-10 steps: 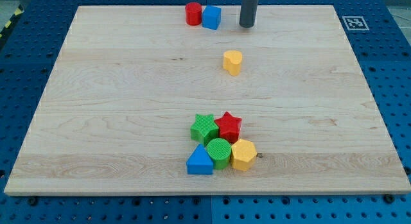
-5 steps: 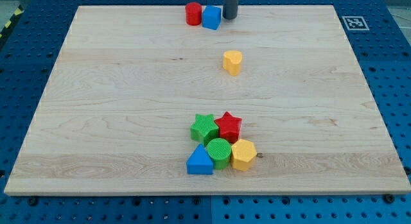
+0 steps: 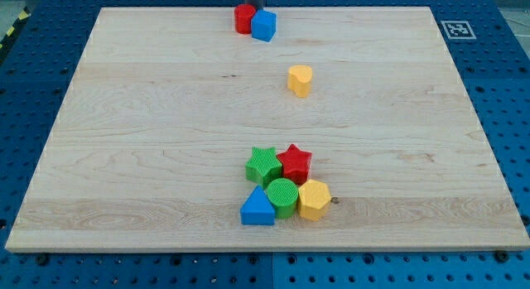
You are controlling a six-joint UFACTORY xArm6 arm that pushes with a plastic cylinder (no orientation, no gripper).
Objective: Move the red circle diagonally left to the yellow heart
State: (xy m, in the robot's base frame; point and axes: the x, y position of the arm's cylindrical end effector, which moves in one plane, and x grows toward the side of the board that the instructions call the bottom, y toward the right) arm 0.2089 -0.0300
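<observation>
The red circle (image 3: 243, 18) sits near the board's top edge, touching the blue cube (image 3: 263, 26) on its right. The yellow heart (image 3: 300, 79) stands alone, lower and to the right of them. My tip (image 3: 255, 7) is at the view's top, right behind the red circle and the blue cube, above the seam between them. Its very end is partly hidden by the two blocks.
A cluster sits low on the wooden board (image 3: 149, 140): green star (image 3: 263, 165), red star (image 3: 295, 163), green circle (image 3: 281, 196), blue triangle (image 3: 257, 209), yellow hexagon (image 3: 314, 199). A marker tag (image 3: 455, 29) is at the top right corner.
My tip has moved left along the top edge, from right of the blue cube to behind both blocks. The red circle and blue cube shifted slightly left, the cube also downward.
</observation>
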